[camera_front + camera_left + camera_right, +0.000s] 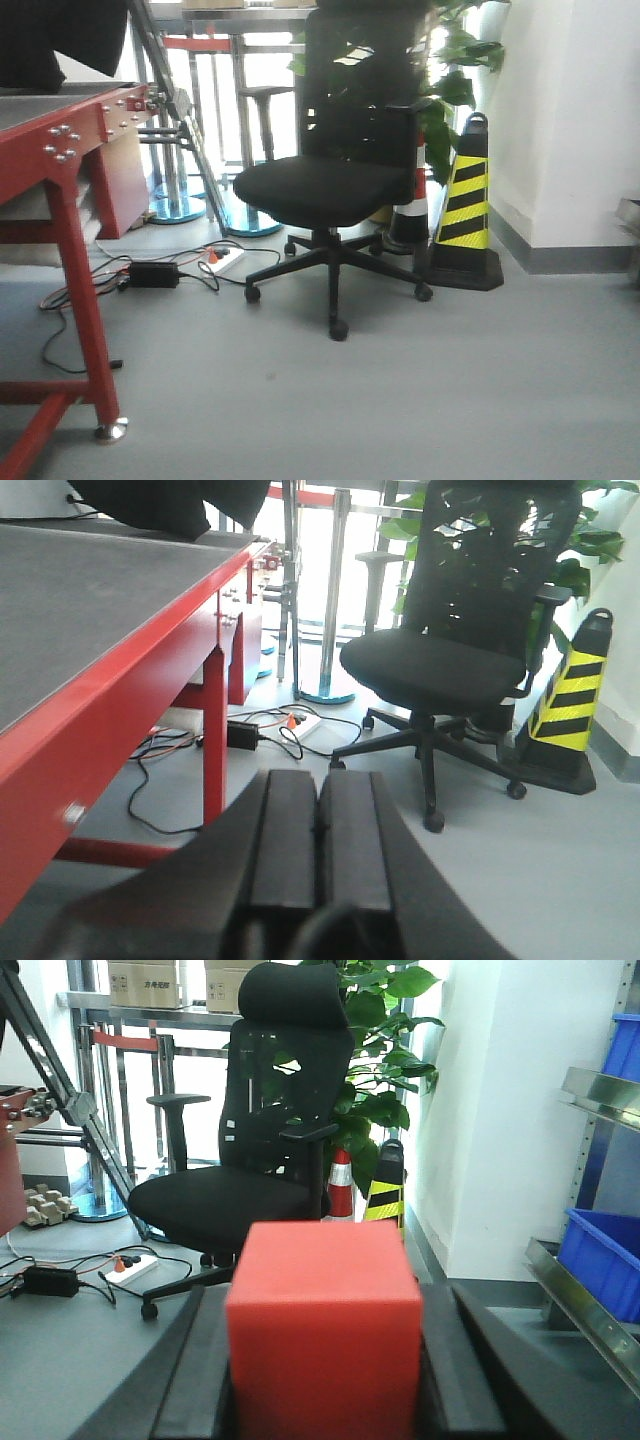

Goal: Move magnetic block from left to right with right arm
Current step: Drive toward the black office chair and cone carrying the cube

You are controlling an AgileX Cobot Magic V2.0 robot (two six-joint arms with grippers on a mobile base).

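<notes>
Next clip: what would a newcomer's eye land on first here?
The bright red cube, clamped between the right gripper's fingers, fills the right wrist view. Behind it, and central in the front view, stands a black office chair beside a yellow-and-black cone. The left gripper is shut on nothing, next to a red table.

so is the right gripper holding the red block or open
Shut on it: the right gripper has the magnetic block pressed between its fingers.

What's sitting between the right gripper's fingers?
The magnetic block fills the gap in the right gripper, with a finger close against each side and nothing else there. This shows in the right wrist view.
</notes>
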